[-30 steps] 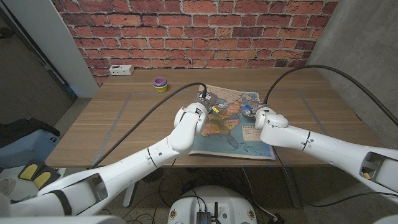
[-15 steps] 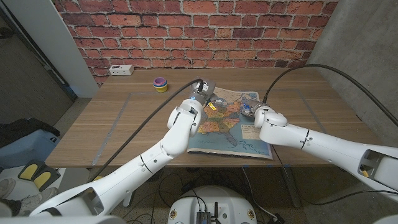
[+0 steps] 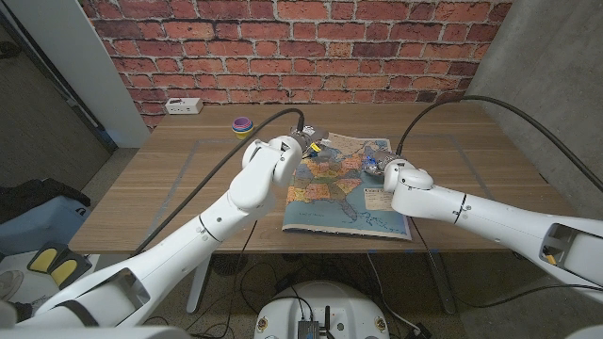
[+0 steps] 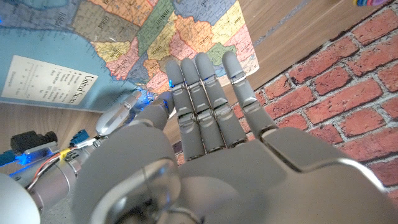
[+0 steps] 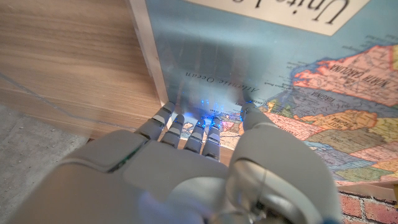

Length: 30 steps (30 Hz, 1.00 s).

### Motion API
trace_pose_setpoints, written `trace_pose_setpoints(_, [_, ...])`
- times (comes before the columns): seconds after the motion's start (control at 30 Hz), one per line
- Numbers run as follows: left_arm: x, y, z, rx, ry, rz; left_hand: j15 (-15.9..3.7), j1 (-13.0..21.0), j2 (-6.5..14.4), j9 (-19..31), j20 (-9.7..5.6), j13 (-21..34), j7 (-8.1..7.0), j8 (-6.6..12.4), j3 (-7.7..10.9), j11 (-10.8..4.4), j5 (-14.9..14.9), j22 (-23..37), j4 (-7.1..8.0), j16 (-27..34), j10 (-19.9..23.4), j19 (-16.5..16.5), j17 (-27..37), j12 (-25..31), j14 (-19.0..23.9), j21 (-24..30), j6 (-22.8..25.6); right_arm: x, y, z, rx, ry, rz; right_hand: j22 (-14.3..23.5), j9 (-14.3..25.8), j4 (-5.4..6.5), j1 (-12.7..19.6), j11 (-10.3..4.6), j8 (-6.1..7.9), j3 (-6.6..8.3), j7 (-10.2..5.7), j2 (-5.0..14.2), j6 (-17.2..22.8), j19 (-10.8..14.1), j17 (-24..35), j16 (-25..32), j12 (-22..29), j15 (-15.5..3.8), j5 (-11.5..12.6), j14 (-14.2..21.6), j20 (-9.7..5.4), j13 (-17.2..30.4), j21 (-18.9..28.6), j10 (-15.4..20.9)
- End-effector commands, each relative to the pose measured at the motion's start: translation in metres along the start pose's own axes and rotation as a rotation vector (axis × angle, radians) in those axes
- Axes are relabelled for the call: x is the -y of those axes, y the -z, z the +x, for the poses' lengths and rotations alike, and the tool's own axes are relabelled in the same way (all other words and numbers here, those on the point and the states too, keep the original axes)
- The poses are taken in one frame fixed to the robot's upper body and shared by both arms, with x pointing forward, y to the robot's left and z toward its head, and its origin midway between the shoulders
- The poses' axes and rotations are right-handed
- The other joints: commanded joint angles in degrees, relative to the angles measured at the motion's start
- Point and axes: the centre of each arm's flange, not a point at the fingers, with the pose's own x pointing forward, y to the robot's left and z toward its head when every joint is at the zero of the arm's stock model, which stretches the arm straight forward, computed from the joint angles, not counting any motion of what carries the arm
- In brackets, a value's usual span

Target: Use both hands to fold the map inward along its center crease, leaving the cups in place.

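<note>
While the left hand (image 3: 311,149), fingers straight, holds nothing and the right hand (image 3: 380,164) presses curled fingertips on the map (image 3: 341,202) at frame centre, each should pinch an opposite edge, sparing cups (image 3: 243,124) upper left.

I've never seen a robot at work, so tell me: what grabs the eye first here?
A colourful map lies spread on the wooden table, in front of a red brick wall. Two white arms reach in from the near corners, the left hand at the map's far left part and the right hand on its right side. A small stack of bright cups stands apart, further left.
</note>
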Motion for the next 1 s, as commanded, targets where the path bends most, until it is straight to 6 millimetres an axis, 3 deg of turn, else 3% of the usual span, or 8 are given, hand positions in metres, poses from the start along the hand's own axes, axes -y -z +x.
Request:
trace_pose_setpoints(0.03, [0.002,-0.006,-0.003,0.075,0.175,-0.010,-0.05,0.2,-0.2,-0.1,-0.20,0.5,0.40,-0.32,0.98,0.04,0.7,-0.1,0.12,-0.1,1.0,1.4,-0.3,0.7,2.0,0.5,-0.1,0.000,-0.001,-0.001,0.002,-0.003,-0.006,0.3,0.0,-0.30,0.3,0.21,-0.08,0.16,0.10,-0.13,-0.2,0.0,0.0,-0.1,0.0,-4.43,0.2,0.0,-0.05,0.1,0.1,-0.2])
trace_pose_setpoints(0.53, [0.017,-0.008,0.001,0.052,0.346,0.000,-0.06,0.2,-1.4,-1.4,0.27,-2.4,0.31,-2.63,4.09,0.47,1.6,-0.3,-0.27,-3.7,0.2,4.0,-5.0,-2.0,2.8,0.7,-1.3,-0.001,-0.004,-0.003,0.012,-0.002,-0.014,0.3,0.0,-0.43,0.3,0.23,-0.08,0.17,0.07,-0.06,-0.3,0.0,0.0,-0.2,0.0,-4.41,0.2,0.0,-0.06,0.1,0.1,-0.2])
trace_pose_setpoints(1.0, [0.039,-0.006,0.014,0.052,0.495,-0.026,0.67,0.2,-2.0,-2.0,-0.06,-3.7,0.30,-3.58,5.15,0.97,1.8,-0.4,-0.37,-5.2,0.0,5.3,-7.2,-3.6,2.8,0.7,-1.4,-0.004,-0.003,-0.005,0.007,-0.008,-0.016,0.3,0.0,-0.54,0.3,0.15,-0.12,0.18,0.03,-0.03,-0.4,0.0,0.0,-0.2,-0.1,-4.36,0.1,0.0,-0.06,0.1,0.1,-0.3])
